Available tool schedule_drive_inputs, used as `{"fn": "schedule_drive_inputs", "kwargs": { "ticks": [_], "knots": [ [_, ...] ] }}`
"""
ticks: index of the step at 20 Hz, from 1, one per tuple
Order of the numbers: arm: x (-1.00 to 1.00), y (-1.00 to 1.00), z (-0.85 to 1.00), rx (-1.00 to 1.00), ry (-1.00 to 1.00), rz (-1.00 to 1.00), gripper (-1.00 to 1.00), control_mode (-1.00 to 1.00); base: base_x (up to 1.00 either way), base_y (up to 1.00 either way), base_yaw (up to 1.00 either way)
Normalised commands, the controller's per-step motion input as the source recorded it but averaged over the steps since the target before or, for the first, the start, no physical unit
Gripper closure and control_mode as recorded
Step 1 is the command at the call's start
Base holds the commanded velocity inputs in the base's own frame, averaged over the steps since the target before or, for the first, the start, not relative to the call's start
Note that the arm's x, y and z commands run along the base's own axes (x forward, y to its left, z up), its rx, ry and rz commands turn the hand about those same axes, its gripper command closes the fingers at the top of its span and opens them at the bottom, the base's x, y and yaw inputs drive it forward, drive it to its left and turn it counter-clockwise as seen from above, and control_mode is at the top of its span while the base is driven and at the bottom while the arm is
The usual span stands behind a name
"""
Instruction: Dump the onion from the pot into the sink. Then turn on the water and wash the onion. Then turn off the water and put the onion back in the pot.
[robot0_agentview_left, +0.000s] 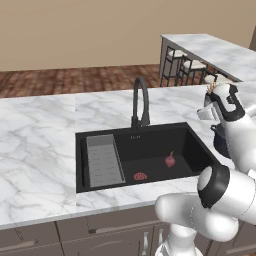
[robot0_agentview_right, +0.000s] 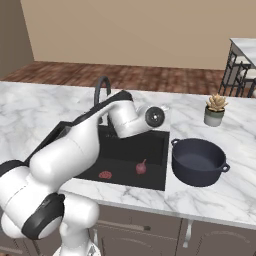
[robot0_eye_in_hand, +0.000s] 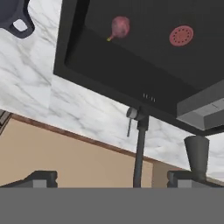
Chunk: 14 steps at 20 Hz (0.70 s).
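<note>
The onion (robot0_agentview_left: 170, 160) is seen lying on the floor of the sink (robot0_agentview_left: 197, 145), toward the basin's right end, with its pointed tip up. It is apart from the red drain (robot0_agentview_left: 140, 176), which sits on the same floor nearer the front wall. A grey ribbed tray (robot0_agentview_left: 104, 160) is set into the left end of the basin. The pot (robot0_agentview_right: 198, 161) is placed upright on the marble counter (robot0_agentview_right: 220, 195) just beside the sink's right edge, and nothing is seen inside it. A small planter (robot0_agentview_right: 215, 110) is found on the counter behind the pot.

The gripper (robot0_eye_in_hand: 117, 179) is held above the sink's rear edge, by the black gooseneck faucet (robot0_agentview_left: 140, 102). Its jaws are spread wide and nothing is gripped between them. In the hand view, the faucet's stem (robot0_eye_in_hand: 139, 153) is seen rising in the gap between the two fingertips (robot0_eye_in_hand: 41, 178), closer to the right one, and no contact with either can be made out. The small lever (robot0_eye_in_hand: 130, 122) at the faucet base is seen just beyond the jaws. The onion and drain are seen well beyond the jaws, on the far side of the faucet base. A pot handle (robot0_eye_in_hand: 19, 22) is caught at the corner of that view, off to the side of the left fingertip. No stream is seen at the spout.
</note>
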Motion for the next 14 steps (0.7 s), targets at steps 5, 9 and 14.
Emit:
{"fn": "schedule_drive_inputs", "kwargs": {
  "ticks": [5, 9, 14],
  "knots": [
    [0.00, 0.00, 0.00, 0.00, 0.08, 0.19, -1.00, -1.00, 0.00, 0.00, 0.00],
    [0.00, 0.16, -0.07, 0.00, 0.00, 0.17, -1.00, -1.00, 0.00, 0.00, 0.00],
    [0.00, 0.26, -0.27, 0.00, -0.08, 0.13, -1.00, -1.00, 0.00, 0.00, 0.00]
  ]
}}
